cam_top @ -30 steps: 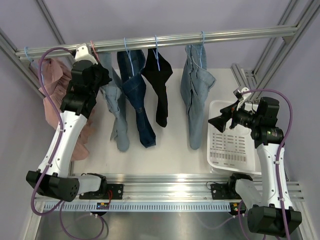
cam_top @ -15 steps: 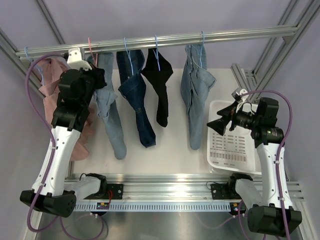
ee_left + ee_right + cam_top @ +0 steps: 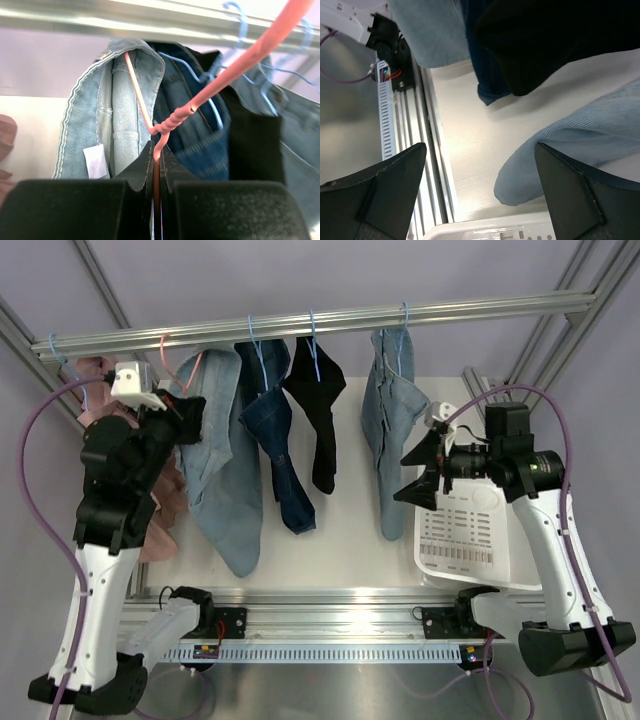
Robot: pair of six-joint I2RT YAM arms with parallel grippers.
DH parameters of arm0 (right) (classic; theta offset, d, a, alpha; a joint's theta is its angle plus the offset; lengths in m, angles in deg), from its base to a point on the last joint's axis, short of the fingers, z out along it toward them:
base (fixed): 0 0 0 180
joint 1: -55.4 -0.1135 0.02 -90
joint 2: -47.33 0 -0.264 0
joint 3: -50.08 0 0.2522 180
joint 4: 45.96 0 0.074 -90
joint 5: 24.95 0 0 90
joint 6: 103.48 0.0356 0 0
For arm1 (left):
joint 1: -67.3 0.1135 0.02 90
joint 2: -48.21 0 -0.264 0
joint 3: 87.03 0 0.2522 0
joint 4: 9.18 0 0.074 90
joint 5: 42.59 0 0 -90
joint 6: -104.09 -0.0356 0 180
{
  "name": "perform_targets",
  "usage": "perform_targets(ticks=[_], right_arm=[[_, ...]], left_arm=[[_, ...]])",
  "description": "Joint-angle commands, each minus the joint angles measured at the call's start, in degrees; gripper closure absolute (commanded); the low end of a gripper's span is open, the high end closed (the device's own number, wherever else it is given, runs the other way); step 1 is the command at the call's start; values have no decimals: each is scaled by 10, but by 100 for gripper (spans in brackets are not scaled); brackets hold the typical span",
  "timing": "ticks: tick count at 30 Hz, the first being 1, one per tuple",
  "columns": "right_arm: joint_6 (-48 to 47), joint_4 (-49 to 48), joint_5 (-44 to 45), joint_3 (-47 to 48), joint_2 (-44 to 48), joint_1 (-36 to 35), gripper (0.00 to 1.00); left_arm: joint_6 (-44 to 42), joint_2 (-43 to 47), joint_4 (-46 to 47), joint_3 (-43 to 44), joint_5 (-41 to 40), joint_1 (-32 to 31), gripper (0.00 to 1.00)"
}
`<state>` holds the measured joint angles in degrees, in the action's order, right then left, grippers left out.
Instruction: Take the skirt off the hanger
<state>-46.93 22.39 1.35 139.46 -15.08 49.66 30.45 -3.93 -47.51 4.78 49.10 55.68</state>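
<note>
the light denim skirt (image 3: 222,470) still hangs on its pink hanger (image 3: 167,125) by the rail (image 3: 330,318), the left gripper (image 3: 185,412) pinching the hanger's neck, the right gripper (image 3: 418,472) spread wide and empty well apart, so i judge the removal itself not yet done.

Hung along the metal rail (image 3: 450,310) on blue hangers (image 3: 313,340): dark blue jeans (image 3: 275,430) below its middle, a black garment (image 3: 320,410) just right of them and touching, light blue jeans (image 3: 395,430) apart, further toward the rail's right end. Under the rail's far left end, a pink garment (image 3: 165,510). Beneath the rail, a white table (image 3: 340,530); below its right end, a white basket (image 3: 418,545).
</note>
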Motion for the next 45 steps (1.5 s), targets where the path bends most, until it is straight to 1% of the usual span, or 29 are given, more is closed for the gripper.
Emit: perform_targets(ticks=[1,4,6,7,8,10,11,15,17,19,21,26,28,31,37,45], right_arm=[[-13,35,69,53,-28,-86,3],[1,46,108,119,-77,-153,3],[17,56,132,181,-120,-182,4],[37,56,143,200,-134,-217,4],[47,56,158,238,-148,-234,4],[68,47,210,271,-183,-270,3],[83,44,239,300,-196,-304,3],[100,50,276,377,-267,-364,2],[109,63,288,425,-291,-379,1],[114,68,290,450,-315,-380,1],[110,67,284,454,-322,-381,1],[46,106,205,468,-321,-390,1],[18,121,194,480,-322,-401,1],[8,134,194,495,-330,-416,1],[15,134,191,532,-350,-423,0],[31,111,179,541,-359,-430,1]], left_arm=[[10,51,22,-7,53,0,100],[24,83,-13,-23,80,0,100],[36,108,-33,-39,97,0,100],[39,119,-39,-47,101,0,100],[47,129,-42,-55,104,-1,100],[51,160,-57,-79,109,-1,100],[54,171,-64,-85,111,-1,100],[66,222,-79,-125,119,0,100],[68,243,-91,-133,120,0,100],[68,251,-103,-138,124,0,100],[69,257,-105,-142,143,0,100],[66,281,-108,-163,193,0,100],[67,292,-105,-172,209,0,100],[72,310,-103,-189,233,0,100],[82,325,-104,-202,270,0,100],[97,318,-86,-218,322,0,100]])
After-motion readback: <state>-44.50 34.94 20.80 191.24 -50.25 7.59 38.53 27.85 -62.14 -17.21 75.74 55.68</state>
